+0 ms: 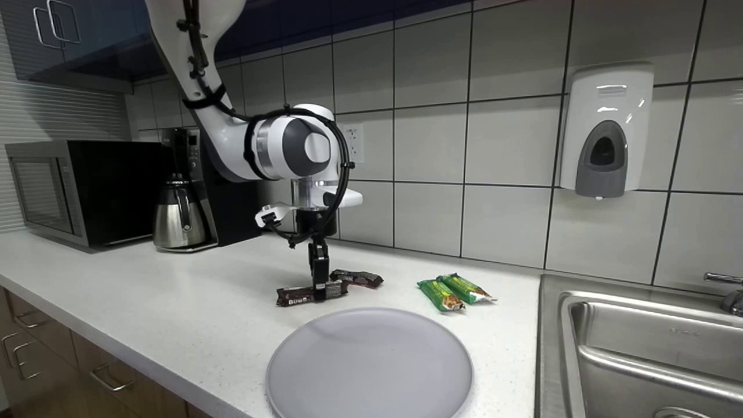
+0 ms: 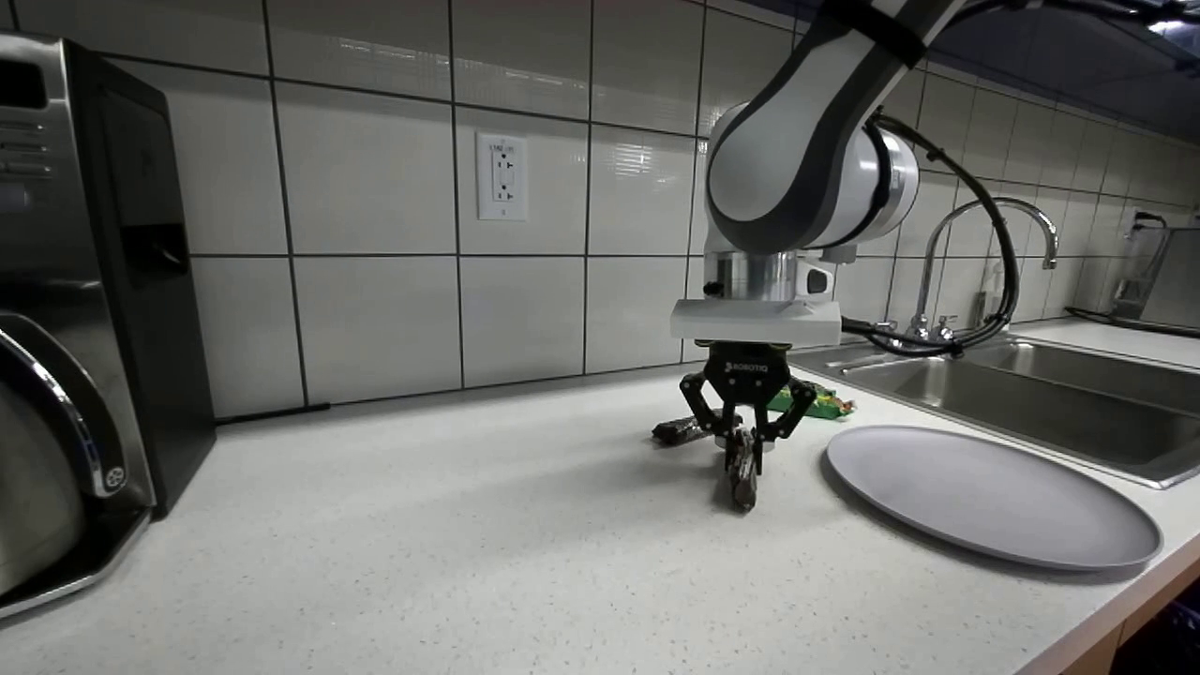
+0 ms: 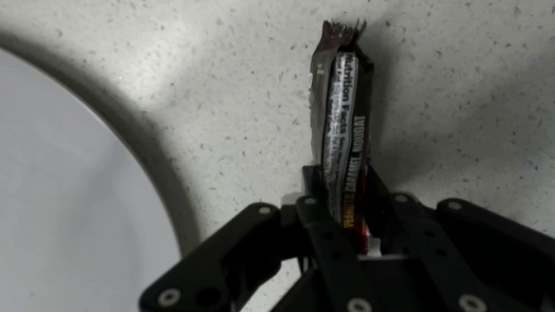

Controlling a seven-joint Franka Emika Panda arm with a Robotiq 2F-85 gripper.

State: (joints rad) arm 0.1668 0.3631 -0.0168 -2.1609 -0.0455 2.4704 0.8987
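- Your gripper (image 2: 744, 459) points straight down and is clamped on a dark-wrapped bar (image 3: 342, 117), one jaw against each long side.
- The bar is down at the white counter (image 1: 174, 302), close to the grey plate (image 1: 371, 366); you see a strip of counter between them in the wrist view.
- In that same view you can read "Nutrition Facts" and "CARAMEL NOUGAT" along the wrapper, and its crimped end sticks out past the jaws.
- Behind it, toward the tiled wall (image 1: 429, 220), you have a second dark bar (image 1: 358, 278); you cannot tell whether the two touch.
- A green packet (image 1: 440, 295) and another green packet (image 1: 466, 288) lie side by side, between the dark bars and the steel sink (image 1: 548, 348) in an exterior view.
- Above the sink you see a soap dispenser (image 1: 606, 128) on the wall.
- At the opposite end of the counter you have a coffee maker (image 1: 232, 212) with a steel carafe (image 1: 174, 220), and next to it a microwave (image 1: 116, 191).
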